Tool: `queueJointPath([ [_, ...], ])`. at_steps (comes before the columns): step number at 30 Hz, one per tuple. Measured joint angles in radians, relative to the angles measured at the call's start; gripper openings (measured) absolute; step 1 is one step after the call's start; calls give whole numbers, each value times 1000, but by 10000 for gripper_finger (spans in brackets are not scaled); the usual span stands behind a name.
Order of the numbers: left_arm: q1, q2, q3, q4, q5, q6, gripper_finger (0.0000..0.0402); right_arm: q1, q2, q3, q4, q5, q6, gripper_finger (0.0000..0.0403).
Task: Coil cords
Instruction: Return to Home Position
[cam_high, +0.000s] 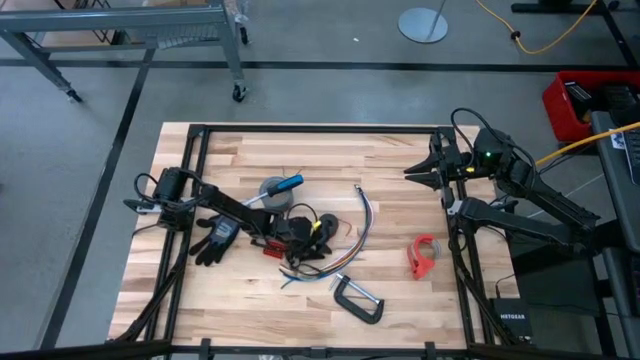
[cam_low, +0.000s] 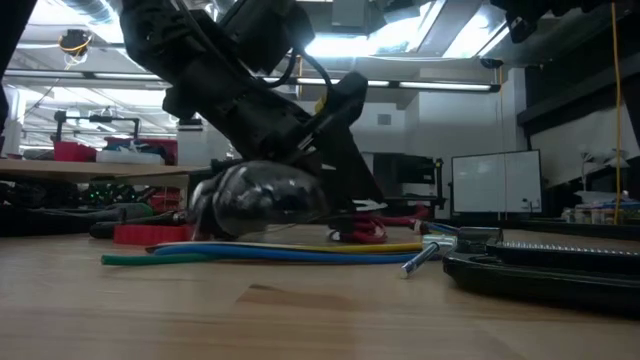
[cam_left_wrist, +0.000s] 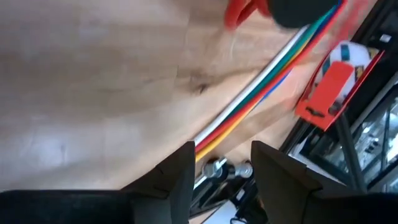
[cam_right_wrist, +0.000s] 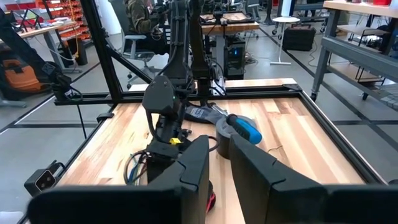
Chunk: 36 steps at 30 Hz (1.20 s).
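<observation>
A long bundle of coloured cords (cam_high: 367, 215) lies curved on the wooden table, right of centre; in the low view the bundle (cam_low: 290, 252) lies flat on the wood. My left gripper (cam_high: 308, 245) reaches in low from the table's left. In the left wrist view the gripper (cam_left_wrist: 221, 152) is open, and the bundle (cam_left_wrist: 267, 81) runs into the gap between its fingers. A small red cord loop (cam_low: 365, 232) lies close behind it. My right gripper (cam_high: 412, 172) waits raised at the table's right edge, open and with nothing between its fingers (cam_right_wrist: 193, 162). My left gripper has its two fingers (cam_left_wrist: 180, 174) on either side of the near end of the bundle (cam_left_wrist: 208, 140), which rests on the table. The fingers slant down along the bundle. I cannot tell whether either finger touches it.
A grey tape roll (cam_high: 276, 192) with a blue-handled tool across it lies at centre. A black glove (cam_high: 215, 240) lies under my left arm. A red tape dispenser (cam_high: 423, 255) and a black C-clamp (cam_high: 357, 300) lie toward the near right. The far left of the table is bare wood.
</observation>
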<state>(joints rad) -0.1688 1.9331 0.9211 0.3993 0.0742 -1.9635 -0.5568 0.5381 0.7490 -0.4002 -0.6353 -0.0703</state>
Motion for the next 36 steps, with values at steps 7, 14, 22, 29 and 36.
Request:
queueJointPath([
  [7, 0, 0, 0, 21, -17, 88, 130, 0, 0, 0, -5, 0, -9, 69],
  [14, 1, -1, 1, 218, -152, 274, 105, 0, 0, 0, -8, 0, -14, 69],
  [22, 27, -2, 1, 592, -249, 605, 73, 0, -1, 17, 7, 0, 14, 69],
  [29, 55, -2, 1, 847, -254, 837, 41, 0, -14, 72, 7, -5, 39, 69],
  [36, 101, -43, 0, 1011, -195, 1012, 9, 0, -69, 111, -1, -11, 65, 69],
])
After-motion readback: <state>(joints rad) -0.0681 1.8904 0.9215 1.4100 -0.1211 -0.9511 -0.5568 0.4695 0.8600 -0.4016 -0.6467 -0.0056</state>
